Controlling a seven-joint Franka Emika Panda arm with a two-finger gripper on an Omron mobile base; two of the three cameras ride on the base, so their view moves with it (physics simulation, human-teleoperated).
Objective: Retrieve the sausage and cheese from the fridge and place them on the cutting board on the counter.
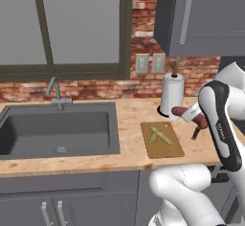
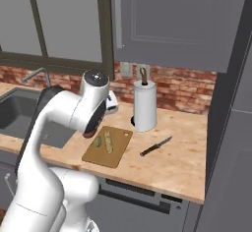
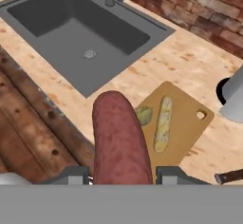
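From my seat at the controls, the gripper (image 3: 122, 178) is clamped on the sausage (image 3: 119, 140), the reddish-brown link standing up between the two fingers in the hand view and reaching toward the board (image 3: 190, 128). In the left base view the sausage (image 1: 185, 114) hangs in the air above the desk (image 1: 129, 119), just right of the board (image 1: 161, 140) and in front of the paper towel roll (image 1: 171, 96). The arm's elbow hides most of the hand in the right base view, so I cannot see the sausage there. The cheese (image 3: 162, 123) already lies on the board, a pale yellow-olive piece stretched lengthwise, with a smaller greenish bit (image 3: 144, 115) just beside it; in the right base view the cheese (image 2: 108, 141) sits near the board's (image 2: 110, 155) middle. The board rests flat on the desk, between the sink (image 1: 57, 129) on the left and a dark-handled knife (image 2: 155, 146) on the right, the knife lying on the wood well apart from the board. The towel roll (image 2: 145, 104) stands upright behind the board, near the brick wall (image 2: 182, 86). A faucet (image 1: 56, 92) rises at the back rim of the sink. Grey upper cabinets (image 1: 201, 14) hang over the desk's right end, and a window (image 1: 62, 24) sits above the sink.
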